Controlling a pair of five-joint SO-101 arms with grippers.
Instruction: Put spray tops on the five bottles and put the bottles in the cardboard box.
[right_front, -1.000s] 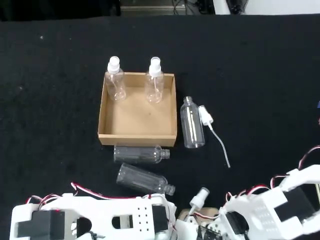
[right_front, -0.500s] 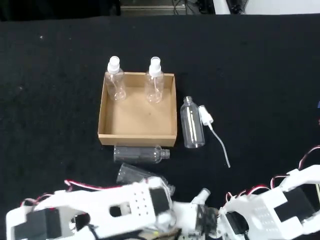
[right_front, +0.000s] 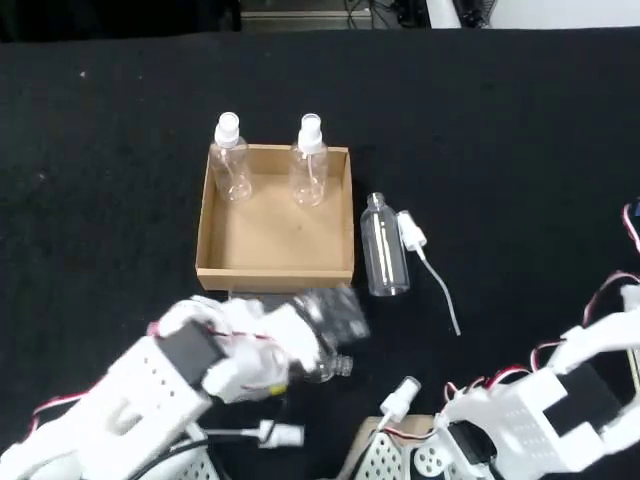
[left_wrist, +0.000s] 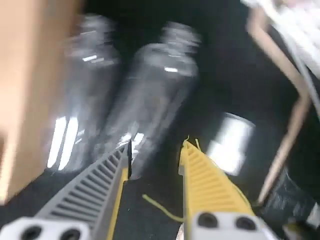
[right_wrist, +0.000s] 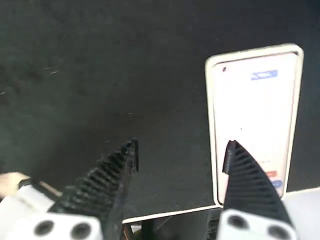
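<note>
A cardboard box (right_front: 275, 262) holds two upright bottles with spray tops (right_front: 230, 160) (right_front: 308, 165) at its back wall. Right of it lies a bare bottle (right_front: 383, 258) beside a loose spray top (right_front: 412, 232) with a long tube. Two more bare bottles lie in front of the box; my left arm covers most of them, one neck (right_front: 335, 365) showing. My left gripper (left_wrist: 155, 150) is open, its fingertips just short of the nearer bottle (left_wrist: 157, 95), with the other bottle (left_wrist: 82, 100) and the box wall (left_wrist: 25, 75) beside it. Another spray top (right_front: 400, 395) lies near the front edge. My right gripper (right_wrist: 181, 148) is open over bare cloth.
A phone (right_wrist: 252, 125) lies on the black cloth under my right gripper's one finger, near the table's edge. The right arm (right_front: 530, 430) sits at the front right corner. Wide black cloth lies free behind and to both sides of the box.
My left arm has swung from the near edge up over the two bottles lying in front of the box. The right arm has shifted a little.
</note>
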